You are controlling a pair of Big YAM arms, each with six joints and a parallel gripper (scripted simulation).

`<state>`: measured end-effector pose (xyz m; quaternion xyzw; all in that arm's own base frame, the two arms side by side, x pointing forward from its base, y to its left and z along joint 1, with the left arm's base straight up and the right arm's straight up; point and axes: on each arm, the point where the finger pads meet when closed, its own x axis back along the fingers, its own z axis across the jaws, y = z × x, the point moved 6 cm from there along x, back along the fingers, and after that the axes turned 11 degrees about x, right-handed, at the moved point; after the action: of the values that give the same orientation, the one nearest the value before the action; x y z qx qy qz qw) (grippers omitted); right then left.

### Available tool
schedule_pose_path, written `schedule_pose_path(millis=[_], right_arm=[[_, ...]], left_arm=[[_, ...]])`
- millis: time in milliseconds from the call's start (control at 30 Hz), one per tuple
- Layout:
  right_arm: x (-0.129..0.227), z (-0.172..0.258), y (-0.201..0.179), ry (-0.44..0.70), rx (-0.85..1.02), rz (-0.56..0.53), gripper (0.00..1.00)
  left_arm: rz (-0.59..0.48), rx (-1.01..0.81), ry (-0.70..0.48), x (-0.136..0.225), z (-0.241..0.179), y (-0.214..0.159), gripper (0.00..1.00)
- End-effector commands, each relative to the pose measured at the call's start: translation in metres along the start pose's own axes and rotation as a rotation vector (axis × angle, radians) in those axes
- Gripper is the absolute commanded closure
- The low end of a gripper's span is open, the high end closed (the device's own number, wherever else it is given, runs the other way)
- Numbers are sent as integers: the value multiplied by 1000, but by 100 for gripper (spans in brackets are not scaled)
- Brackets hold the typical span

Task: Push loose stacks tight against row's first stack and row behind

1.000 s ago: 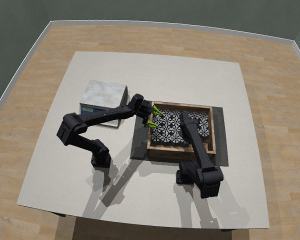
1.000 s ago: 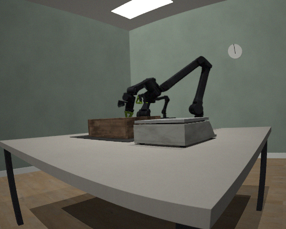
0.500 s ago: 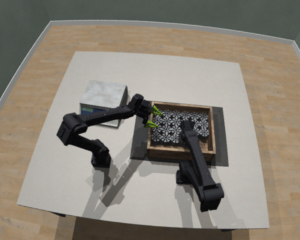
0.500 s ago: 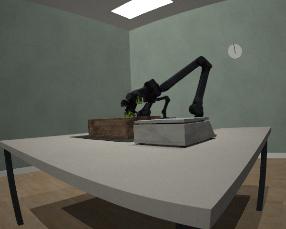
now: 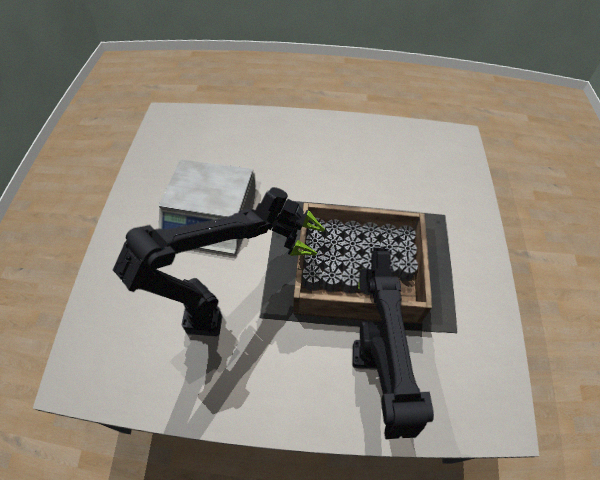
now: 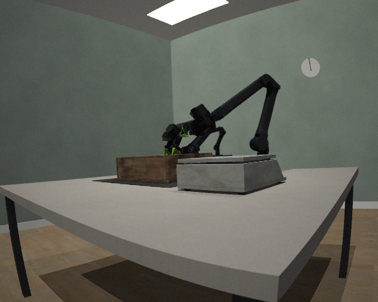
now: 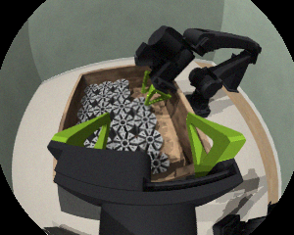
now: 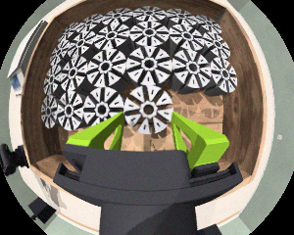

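The wooden crate [image 5: 341,298] [image 6: 142,169] holds rows of grey slotted round stacks. The near row shows several stacks at its left; its rightmost stack looks against or very near its left neighbour [image 8: 103,110], close in front of the row behind [image 8: 148,64]. My right gripper [image 8: 147,116] [image 7: 144,98] [image 6: 171,151] is partly open, low in the crate, its fingertips on either side of that rightmost stack; contact cannot be told. My arm hides this spot in the top view. My left gripper [image 5: 319,241] [image 7: 148,117] is wide open and empty, above the crate's left side.
A scale [image 5: 202,186] [image 6: 211,177] stands left of the crate in the top view. A dark mat [image 5: 441,268] lies under the crate. Bare crate floor [image 8: 198,110] shows right of the near row's last stack. The crate walls stand close around both sides.
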<state>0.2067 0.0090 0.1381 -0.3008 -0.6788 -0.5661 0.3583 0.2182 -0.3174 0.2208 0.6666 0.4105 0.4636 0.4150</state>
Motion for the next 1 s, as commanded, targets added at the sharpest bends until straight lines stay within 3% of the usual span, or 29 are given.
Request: schedule_pose_path(millis=[0,500,733,967], right_arm=[[27,-12,41,-3,26,-120,40],[92,-4,36,8,24,-132,40],[30,0,14,-4,-8,-53,40],[4,-3,9,-25,-32,-29,40]], left_arm=[[-41,-83,15,2,11,37,0],[-41,-83,15,2,11,37,0],[-41,-83,15,2,11,37,0],[-41,-83,15,2,11,37,0]])
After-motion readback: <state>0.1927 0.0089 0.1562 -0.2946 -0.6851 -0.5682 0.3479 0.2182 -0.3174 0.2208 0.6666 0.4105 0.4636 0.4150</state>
